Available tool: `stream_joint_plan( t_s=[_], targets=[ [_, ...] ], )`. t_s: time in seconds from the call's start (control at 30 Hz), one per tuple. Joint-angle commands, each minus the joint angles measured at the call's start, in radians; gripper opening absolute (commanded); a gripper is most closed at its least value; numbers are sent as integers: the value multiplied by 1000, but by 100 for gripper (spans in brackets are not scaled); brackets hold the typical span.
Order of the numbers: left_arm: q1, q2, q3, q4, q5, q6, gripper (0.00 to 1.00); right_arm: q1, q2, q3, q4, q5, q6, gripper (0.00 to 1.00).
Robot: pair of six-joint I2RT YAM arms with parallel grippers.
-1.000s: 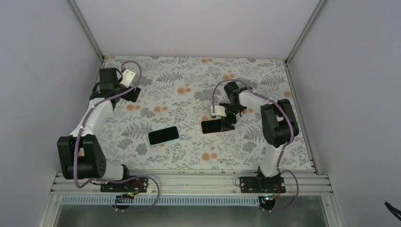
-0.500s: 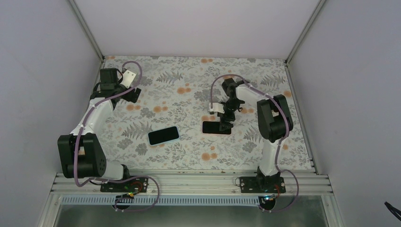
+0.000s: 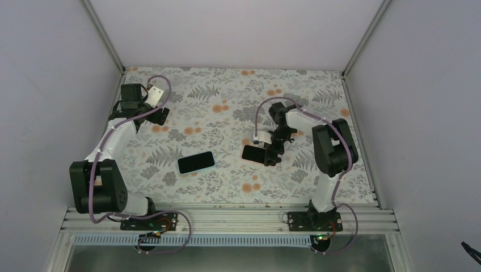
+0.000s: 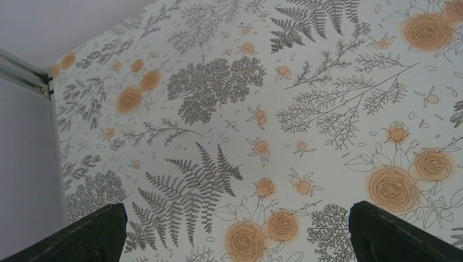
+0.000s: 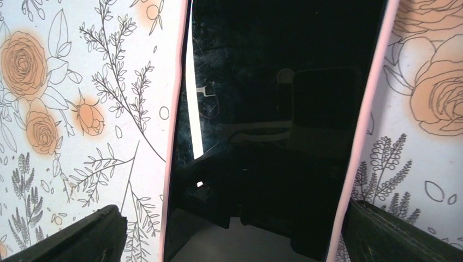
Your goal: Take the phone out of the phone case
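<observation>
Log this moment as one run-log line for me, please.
right gripper: open, straddling phone in pink case | left gripper: open, over floral table | blue-rimmed phone: lying apart, untouched

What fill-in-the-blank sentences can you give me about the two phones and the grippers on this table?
1. The phone between the right gripper fingers sits in a case coloured ____.
2. The other phone, farther from the table centre, has a rim coloured ____.
3. The left gripper hovers over bare floral cloth with its jaws ____.

Missing words: pink; blue; open.
</observation>
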Motion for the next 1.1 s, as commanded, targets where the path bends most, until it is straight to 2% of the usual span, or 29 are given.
stream_joint_plan(
  t_s=[0.0, 0.17, 0.43, 0.5, 0.53, 0.63, 0.73, 0.83, 0.93, 1.07],
  targets=[
    [1, -1, -7, 15, 0, 1, 100, 25, -44, -93, 96, 46, 97, 100],
    [-5, -1, -14, 23, -22, -3, 100, 75, -113, -232, 303, 160, 176, 100],
    [-68, -11, -24, 23, -102, 0, 100, 113, -104, -305, 437, 286, 259, 100],
    [-94, -16, -19, 13, -118, 4, 100, 113, -102, -318, 446, 297, 260, 95],
    [-106, -19, -15, 1, -119, 5, 100, 115, -104, -329, 454, 308, 259, 90],
    [-139, -27, -4, -20, -95, 12, 100, 120, -114, -361, 491, 353, 258, 68],
    [-157, -27, 19, -54, -14, 32, 100, 121, -144, -380, 509, 354, 258, 62],
    [-160, -1, 88, -155, 187, 82, 100, 121, -206, -388, 519, 338, 256, 59],
    [-178, 59, 200, -346, 438, 173, 100, 123, -295, -375, 536, 324, 255, 57],
    [-283, 199, 384, -575, 612, 263, 100, 145, -378, -333, 546, 315, 258, 52]
  ],
)
